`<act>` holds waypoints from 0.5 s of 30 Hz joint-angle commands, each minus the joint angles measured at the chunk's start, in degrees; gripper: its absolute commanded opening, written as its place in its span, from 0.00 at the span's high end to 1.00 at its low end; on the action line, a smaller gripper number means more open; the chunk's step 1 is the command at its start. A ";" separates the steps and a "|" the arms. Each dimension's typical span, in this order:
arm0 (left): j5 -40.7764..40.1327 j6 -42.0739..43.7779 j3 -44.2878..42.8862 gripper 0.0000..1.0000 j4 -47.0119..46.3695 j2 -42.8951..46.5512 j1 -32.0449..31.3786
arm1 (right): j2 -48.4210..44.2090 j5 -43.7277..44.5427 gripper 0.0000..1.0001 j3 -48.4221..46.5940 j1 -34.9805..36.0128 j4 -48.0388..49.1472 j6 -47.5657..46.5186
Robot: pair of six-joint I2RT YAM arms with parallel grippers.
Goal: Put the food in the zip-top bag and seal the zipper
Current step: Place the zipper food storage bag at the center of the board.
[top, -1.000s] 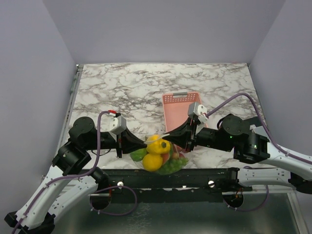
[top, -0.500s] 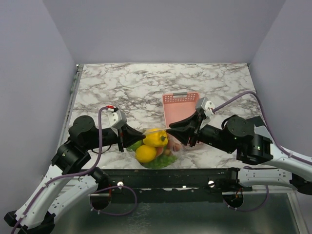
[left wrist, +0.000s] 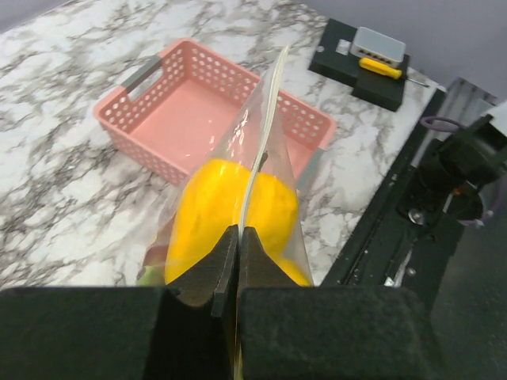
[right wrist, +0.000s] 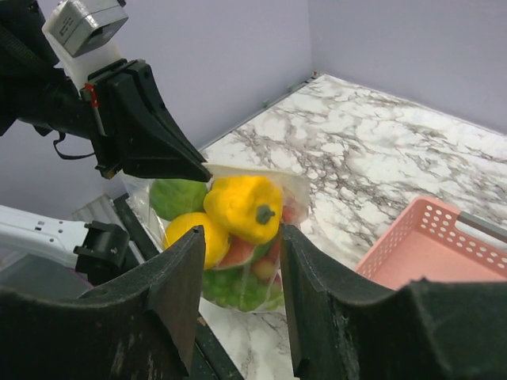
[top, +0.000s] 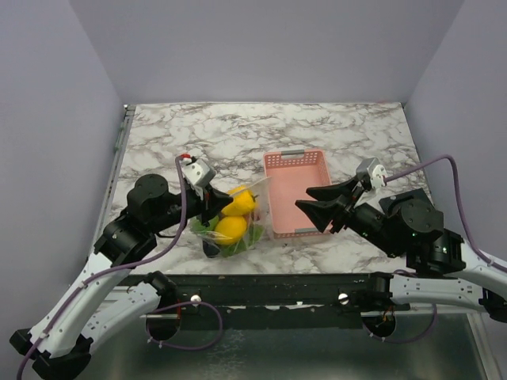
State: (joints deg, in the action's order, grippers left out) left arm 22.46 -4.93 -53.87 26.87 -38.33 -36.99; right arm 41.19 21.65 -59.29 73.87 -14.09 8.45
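Food bagged, zipper looking closed; far end unconfirmed.
We're seeing the food (top: 232,229) sitting inside the zip-top bag (top: 252,212), left of centre in the top view, just beside the pink basket (top: 295,158). Left gripper (left wrist: 239,234) is clamping tight on the zipper (left wrist: 262,158) at one end. Right gripper (top: 310,199) is hanging half-parted, gripping nothing, apart from the bag. We're judging the strip pressed along its visible run.

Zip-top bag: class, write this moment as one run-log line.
zip-top bag: food inside, held by left claw | left claw: shut on zipper | right claw: open, apart from bag, near pink basket
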 commanded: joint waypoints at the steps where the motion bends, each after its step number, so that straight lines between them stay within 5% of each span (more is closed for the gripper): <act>1: -12.21 2.30 -4.61 1.00 -1.48 -2.35 -0.18 | -1.59 4.52 0.51 1.85 0.13 -2.79 1.49; 15: -38.52 9.55 -4.55 1.00 -6.33 -7.92 -0.18 | -6.54 7.49 0.48 6.02 0.06 -2.18 2.68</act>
State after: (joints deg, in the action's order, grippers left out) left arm -5.74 1.21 -57.74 27.66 -46.06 -36.99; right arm 36.40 26.55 -54.65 73.87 -16.58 10.50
